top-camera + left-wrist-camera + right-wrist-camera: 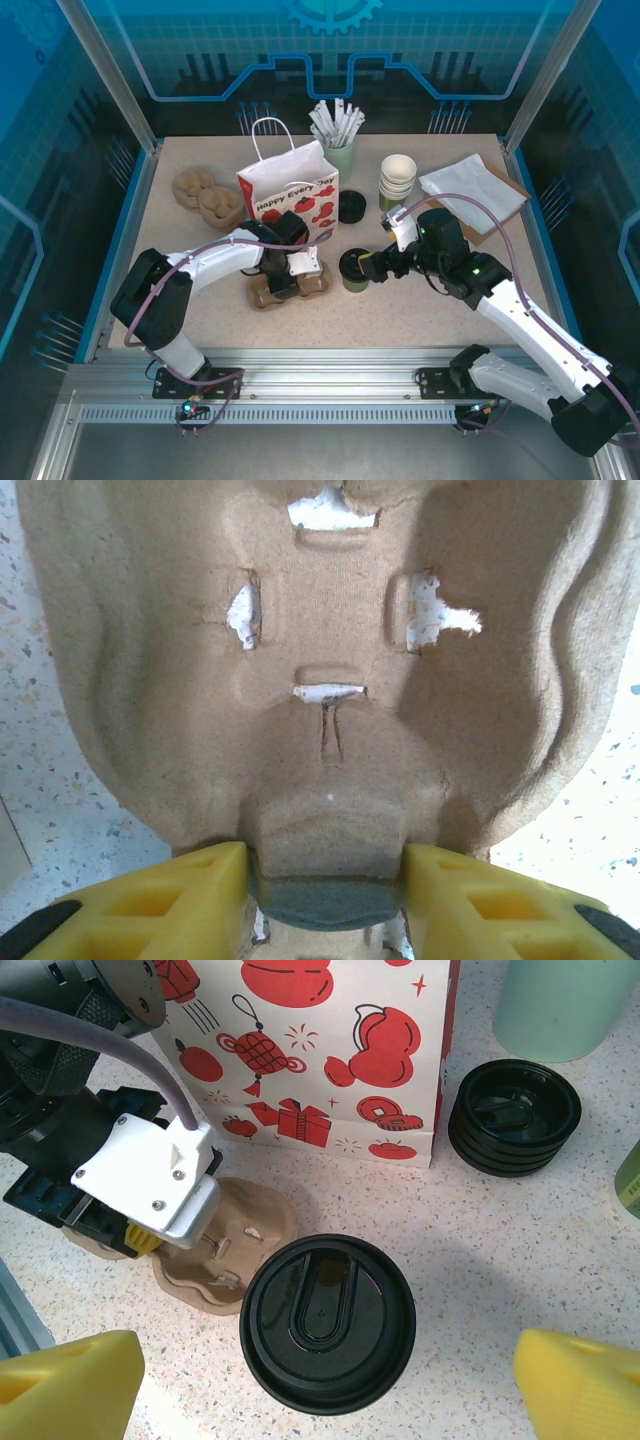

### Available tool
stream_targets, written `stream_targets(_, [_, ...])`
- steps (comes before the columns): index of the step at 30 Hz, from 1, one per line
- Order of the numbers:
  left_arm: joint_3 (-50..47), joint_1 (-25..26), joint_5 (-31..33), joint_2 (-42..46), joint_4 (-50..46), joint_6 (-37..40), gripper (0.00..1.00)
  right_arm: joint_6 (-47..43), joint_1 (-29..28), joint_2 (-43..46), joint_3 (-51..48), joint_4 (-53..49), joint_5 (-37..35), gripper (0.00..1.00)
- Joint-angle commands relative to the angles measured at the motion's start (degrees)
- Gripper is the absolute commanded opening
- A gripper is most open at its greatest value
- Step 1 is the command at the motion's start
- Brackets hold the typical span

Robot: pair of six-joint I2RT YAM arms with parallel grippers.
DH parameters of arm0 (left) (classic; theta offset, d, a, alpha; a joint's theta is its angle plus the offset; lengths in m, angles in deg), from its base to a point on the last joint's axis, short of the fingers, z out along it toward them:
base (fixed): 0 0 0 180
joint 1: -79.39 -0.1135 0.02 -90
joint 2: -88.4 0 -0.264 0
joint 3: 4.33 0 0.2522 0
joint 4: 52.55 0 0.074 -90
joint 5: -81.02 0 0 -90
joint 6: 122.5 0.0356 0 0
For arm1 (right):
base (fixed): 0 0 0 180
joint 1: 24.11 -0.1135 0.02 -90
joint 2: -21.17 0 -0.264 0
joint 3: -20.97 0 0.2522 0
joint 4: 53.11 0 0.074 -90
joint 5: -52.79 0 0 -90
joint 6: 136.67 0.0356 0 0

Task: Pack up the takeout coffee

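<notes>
The takeout coffee [354, 268], an olive-green cup under a black lid [328, 1322], stands upright on the table just right of a brown pulp cup carrier [290, 288]. My right gripper [375, 265] hovers over the cup, open, its yellow fingers [70, 1385] wide apart on either side of the lid and clear of it. My left gripper [327, 880] is shut on the carrier [330, 660], its yellow fingers pressing both sides of the raised middle ridge. In the right wrist view the carrier [235, 1250] lies beside the cup, with the left gripper on top of it.
A white paper bag with red prints [290, 195] stands open right behind the carrier. A stack of black lids [352, 207], a stack of lidless cups [397, 180], a mint cup of stirrers [340, 155], napkins [472, 190] and spare carriers [207, 195] line the back.
</notes>
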Motion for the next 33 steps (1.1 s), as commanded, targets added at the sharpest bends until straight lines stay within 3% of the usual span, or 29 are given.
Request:
stream_targets(1, [0.3,-0.1,0.1,-0.5,-0.3,-1.5,0.46,0.2,0.5,0.2,-0.1,-0.4,0.4,0.97])
stream_targets(11, [0.6,0.0,0.0,-2.6,-1.0,-1.8,0.48,0.3,0.5,0.3,-0.3,-0.6,0.3,0.97])
stream_targets(23, [1.1,0.0,-0.4,-1.0,-1.9,-1.9,0.33,0.4,0.5,0.2,-0.2,-0.5,0.3,0.97])
stream_targets(33, [1.8,0.0,-2.9,5.8,-6.6,-3.4,0.3,0.8,0.5,1.0,0.6,-1.7,0.4,0.96])
